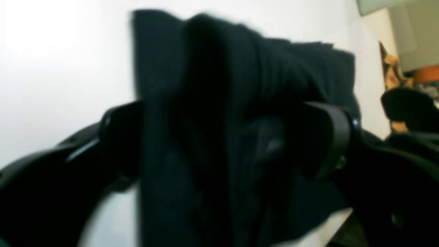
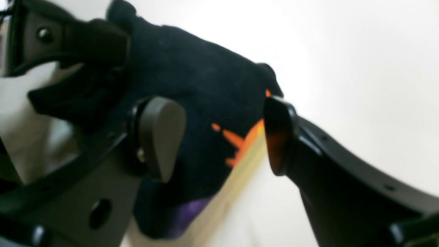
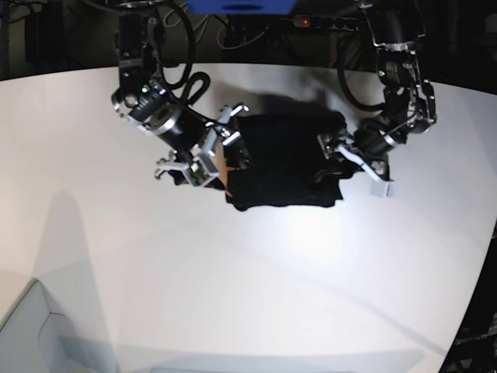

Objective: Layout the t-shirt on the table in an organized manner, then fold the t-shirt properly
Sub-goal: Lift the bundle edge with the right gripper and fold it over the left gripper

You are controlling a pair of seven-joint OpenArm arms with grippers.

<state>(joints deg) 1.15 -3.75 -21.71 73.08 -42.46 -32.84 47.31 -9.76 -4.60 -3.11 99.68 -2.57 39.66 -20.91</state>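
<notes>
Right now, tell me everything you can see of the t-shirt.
The t-shirt is black, soft cloth, folded into a compact, roughly rectangular bundle lying on the white table between the two arms. Orange marks and a purple patch show near its edge in the right wrist view. The left gripper and right gripper both stand open at opposite ends, cloth between their fingers.

t-shirt (image 3: 283, 163): black, purple print patch, orange print at the folded edge. tabletop (image 3: 248, 295): plain white. Both grippers' fingers (image 2: 161, 137): black.
</notes>
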